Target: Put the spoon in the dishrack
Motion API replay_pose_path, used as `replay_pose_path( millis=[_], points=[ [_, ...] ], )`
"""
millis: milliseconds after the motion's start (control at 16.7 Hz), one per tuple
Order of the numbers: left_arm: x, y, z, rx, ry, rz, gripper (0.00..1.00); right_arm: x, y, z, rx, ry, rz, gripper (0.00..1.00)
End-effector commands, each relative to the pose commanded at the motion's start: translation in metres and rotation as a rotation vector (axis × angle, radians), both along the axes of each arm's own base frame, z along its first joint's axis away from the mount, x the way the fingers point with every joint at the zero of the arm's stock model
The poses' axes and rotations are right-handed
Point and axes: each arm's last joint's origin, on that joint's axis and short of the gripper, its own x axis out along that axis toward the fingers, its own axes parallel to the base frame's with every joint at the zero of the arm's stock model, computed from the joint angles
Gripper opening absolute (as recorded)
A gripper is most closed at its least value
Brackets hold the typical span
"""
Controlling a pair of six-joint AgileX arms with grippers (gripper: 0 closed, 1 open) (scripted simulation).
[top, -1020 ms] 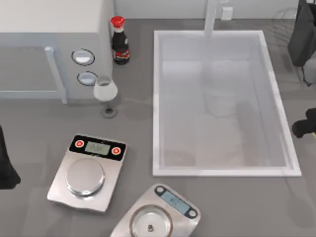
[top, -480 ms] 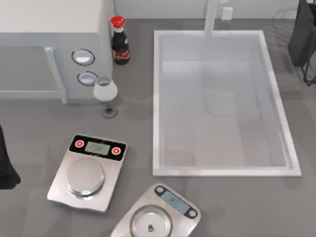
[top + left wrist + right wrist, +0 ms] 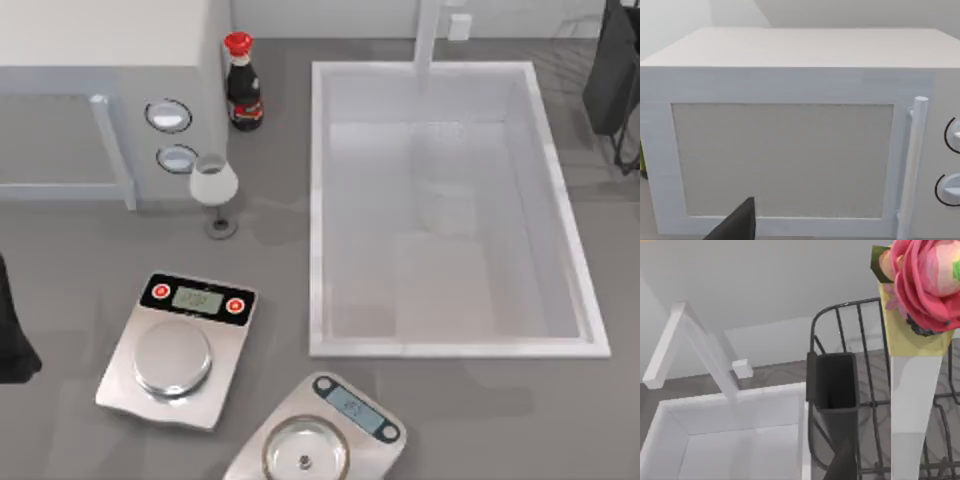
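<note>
While the left gripper sits parked at the bench's left edge, grip state impossible to tell, one microwave, one soy-sauce bottle, one wine glass, two kitchen scales and one sink follow. At the far right corner, the right gripper, likewise untellable, is beside one dishrack.

Even, soft light all over; faint blurry shadows pool on the grey counter and inside the white sink. No glare anywhere.
</note>
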Motion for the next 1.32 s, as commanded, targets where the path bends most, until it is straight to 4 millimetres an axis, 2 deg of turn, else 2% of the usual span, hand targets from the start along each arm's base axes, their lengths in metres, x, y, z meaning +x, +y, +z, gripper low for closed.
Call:
replay_pose_path(
  millis=[180, 360, 780, 900, 1020, 1140, 1320],
  points=[
    [0.0, 0.0, 0.0, 0.0, 0.0, 0.0, 1.0, -0.029, -0.025, 0.027, -0.117, -0.247, -0.055, 0.0],
    [0.0, 0.0, 0.0, 0.0, 0.0, 0.0, 1.0, -0.053, -0.034, 0.044, -0.215, -0.38, -0.085, 0.0],
    [0.0, 0.0, 0.0, 0.0, 0.0, 0.0, 1.0, -0.056, -0.034, 0.047, -0.232, -0.403, -0.087, 0.0],
    [0.0, 0.0, 0.0, 0.0, 0.0, 0.0, 1.0, -0.046, -0.039, 0.044, -0.232, -0.402, -0.085, 0.0],
    [0.0, 0.0, 0.0, 0.0, 0.0, 0.0, 1.0, -0.025, -0.048, 0.034, -0.23, -0.398, -0.085, 0.0],
    [0.0, 0.0, 0.0, 0.0, 0.0, 0.0, 1.0, 0.007, -0.059, 0.015, -0.23, -0.395, -0.085, 0.0],
    [0.0, 0.0, 0.0, 0.0, 0.0, 0.0, 1.0, 0.061, -0.068, -0.027, -0.239, -0.406, -0.086, 0.0]
  ],
)
